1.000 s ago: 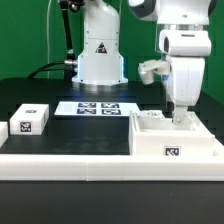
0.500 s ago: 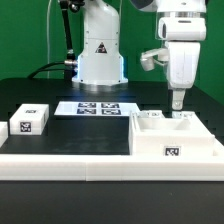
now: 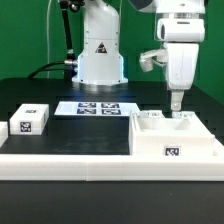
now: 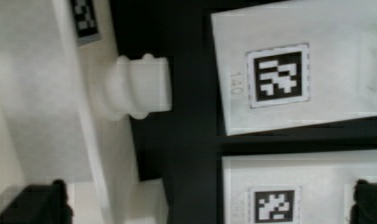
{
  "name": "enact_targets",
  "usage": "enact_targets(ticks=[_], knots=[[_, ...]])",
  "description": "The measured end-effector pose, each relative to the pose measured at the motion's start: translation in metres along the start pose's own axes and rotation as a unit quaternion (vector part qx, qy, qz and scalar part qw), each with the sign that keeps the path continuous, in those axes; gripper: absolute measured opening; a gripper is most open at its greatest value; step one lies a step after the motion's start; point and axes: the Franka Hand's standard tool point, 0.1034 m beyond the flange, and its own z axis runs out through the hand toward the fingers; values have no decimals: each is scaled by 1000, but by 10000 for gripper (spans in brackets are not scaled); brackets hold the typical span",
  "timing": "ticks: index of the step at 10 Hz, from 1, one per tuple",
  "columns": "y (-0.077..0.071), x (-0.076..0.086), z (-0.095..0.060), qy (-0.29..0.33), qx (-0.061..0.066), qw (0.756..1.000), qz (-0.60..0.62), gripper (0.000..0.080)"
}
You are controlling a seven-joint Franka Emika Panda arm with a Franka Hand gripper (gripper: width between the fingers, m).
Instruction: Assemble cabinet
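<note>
Hovering above the cabinet (image 3: 150, 148), the tool (image 3: 177, 106) has lifted clear since a second ago, jaws spread wide.

White tagged cabinet (image 3: 155, 148), open side up

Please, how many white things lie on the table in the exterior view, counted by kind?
Cabinet: 1
Loose tagged cubes: 2
Marker board: 1
Border rail: 1
Total: 5
</note>
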Motion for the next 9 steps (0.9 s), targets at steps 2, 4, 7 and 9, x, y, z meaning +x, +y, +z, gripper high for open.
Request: enact_targets(ticks=[2,4,7,9], knots=[[-25,-2,9,-1,14,1000,-2,797],[-40,10,12,1,19,1000,22,797],[-42,12,13,2,20,999,31,797],[-47,19,19,6,22,999,37,797]])
